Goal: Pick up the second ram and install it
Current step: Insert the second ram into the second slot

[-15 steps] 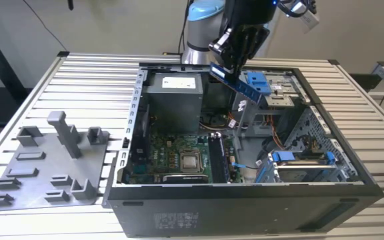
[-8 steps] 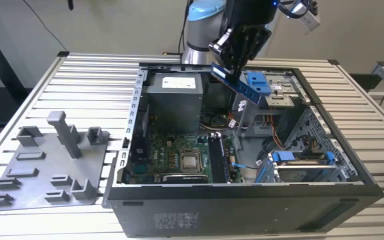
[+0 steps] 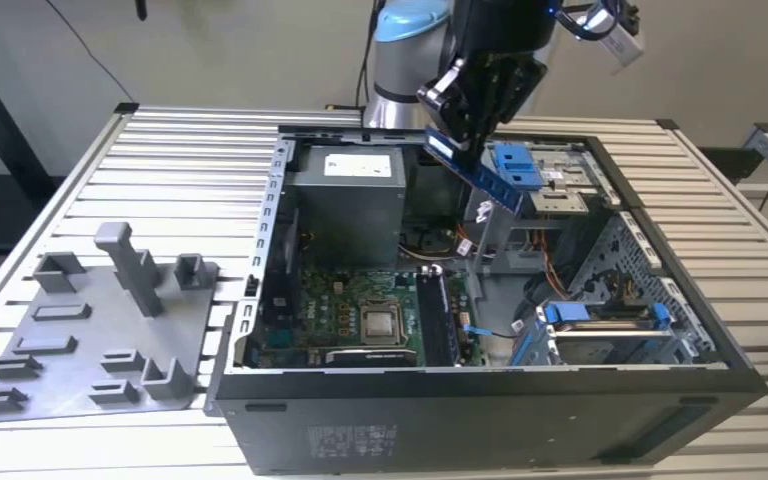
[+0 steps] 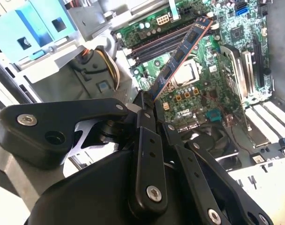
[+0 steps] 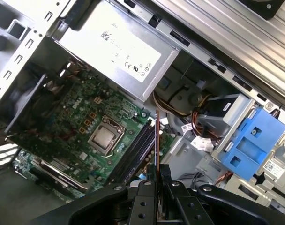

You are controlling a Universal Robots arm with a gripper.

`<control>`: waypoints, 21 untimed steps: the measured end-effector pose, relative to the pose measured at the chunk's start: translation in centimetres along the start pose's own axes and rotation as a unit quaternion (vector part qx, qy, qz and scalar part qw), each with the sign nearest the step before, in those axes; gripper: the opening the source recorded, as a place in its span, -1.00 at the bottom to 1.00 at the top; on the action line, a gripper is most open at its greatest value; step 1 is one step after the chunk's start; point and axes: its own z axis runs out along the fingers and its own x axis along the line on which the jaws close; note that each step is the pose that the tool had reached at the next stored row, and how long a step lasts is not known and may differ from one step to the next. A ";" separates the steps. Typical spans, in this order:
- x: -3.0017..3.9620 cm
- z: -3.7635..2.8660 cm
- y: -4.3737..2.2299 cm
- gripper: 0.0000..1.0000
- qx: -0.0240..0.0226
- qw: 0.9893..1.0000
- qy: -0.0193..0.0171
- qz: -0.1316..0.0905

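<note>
A: Dark blue-green board with a row of black chips: that is the second ram (image 3: 491, 182). Where is it?

B: In the air, above the open computer case (image 3: 491, 420), and tilted. In the exterior view it hangs in front of the blue drive clips (image 3: 518, 165), clear of the motherboard (image 3: 357, 310) below.

A: And the tool (image 3: 454, 128)?

B: It is pinching the stick near its middle. In the second wrist view the fingers (image 4: 143, 117) close on the flat faces, and the rest of the stick (image 4: 182, 54) juts out free. In the first wrist view the stick is edge-on, a thin line (image 5: 157, 140) running out over the memory slots (image 5: 138, 147) beside the CPU socket (image 5: 105, 136).

A: How will it handle?

B: I'd judge it light and stiff, but delicate. The board is thin, the chips stand proud, and the contact edge shouldn't be rubbed. With so much of it overhanging, any sideways knock would lever it in the pads.

A: So where should it be held?

B: Across the flat faces near the middle looks sound for carrying, leaving the contact edge bare. The faces are smooth, so I'd expect a slip if it is squeezed lightly.
</note>
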 end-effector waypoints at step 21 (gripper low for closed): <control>0.05 0.08 -0.09 -0.72 0.003 0.995 -0.004 0.104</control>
